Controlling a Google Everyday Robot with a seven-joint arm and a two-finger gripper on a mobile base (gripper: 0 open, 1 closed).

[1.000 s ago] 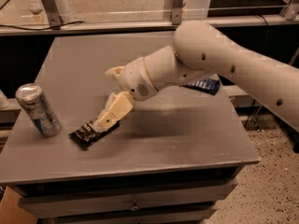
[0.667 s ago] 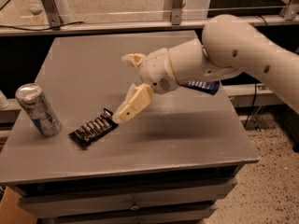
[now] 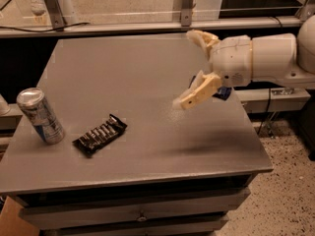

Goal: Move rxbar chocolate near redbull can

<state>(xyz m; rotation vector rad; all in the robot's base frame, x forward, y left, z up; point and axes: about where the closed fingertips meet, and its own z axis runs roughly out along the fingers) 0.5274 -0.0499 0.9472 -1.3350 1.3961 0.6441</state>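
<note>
The rxbar chocolate (image 3: pixel 100 134), a flat black wrapper with white lettering, lies on the grey table (image 3: pixel 128 77) at the front left. The redbull can (image 3: pixel 40 115), silver and blue, stands upright just left of it, a small gap apart. My gripper (image 3: pixel 189 68) is raised over the right side of the table, well to the right of the bar. It is open and empty, with one cream finger (image 3: pixel 199 91) low and the other (image 3: pixel 202 37) high.
A dark blue bar wrapper (image 3: pixel 224 93) peeks out behind the gripper near the table's right edge. A metal rail and posts (image 3: pixel 185 4) run behind the table. Drawers sit under the tabletop. A speckled floor lies to the right.
My gripper has pulled away from the bar up and to the right. The bar stays lying beside the can.
</note>
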